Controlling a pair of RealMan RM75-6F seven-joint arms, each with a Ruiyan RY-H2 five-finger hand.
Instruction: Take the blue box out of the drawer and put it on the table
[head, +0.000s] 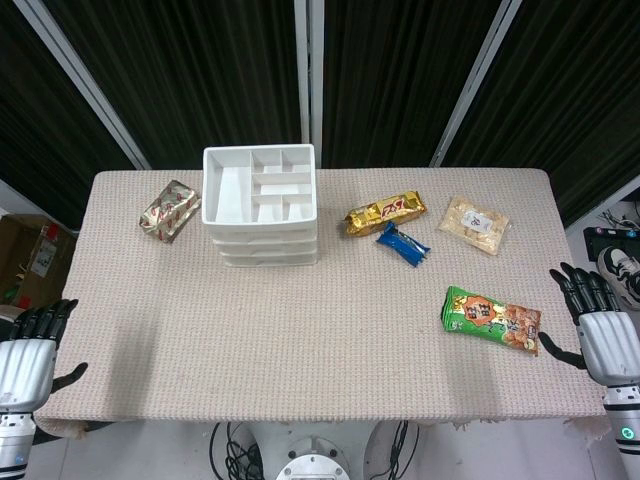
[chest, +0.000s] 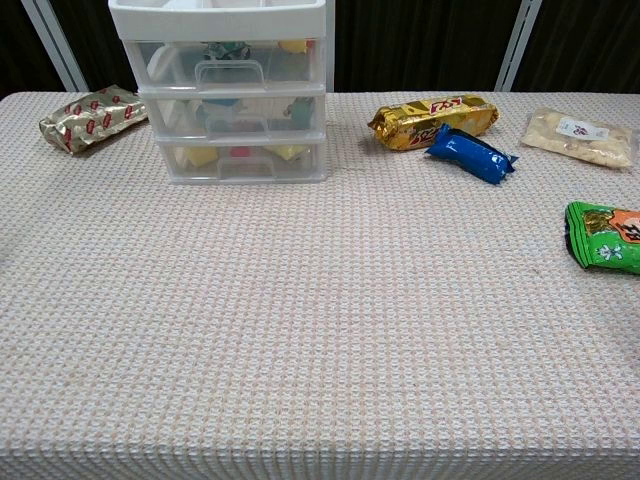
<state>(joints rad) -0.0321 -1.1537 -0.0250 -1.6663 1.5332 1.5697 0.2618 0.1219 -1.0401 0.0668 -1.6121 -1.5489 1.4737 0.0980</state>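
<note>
Table, woven beige cover, spans both views. Drawer unit, white frame with three clear drawers, stands far left of centre; all drawers closed. Blue box not clearly made out: something bluish shows through the middle drawer front, cannot confirm.

Snack packs lie to the right of the unit: green pack near right, pale pack, gold bar, small blue wrapper just beside the gold. Silver pack left of the unit.

Left hand off the near-left edge, fingers apart, holding nothing. Right hand off the near-right edge, likewise spread and empty.

Judgement: task not yet begun. Next move calls for a reach to a drawer handle, then a pull toward the near side.
</note>
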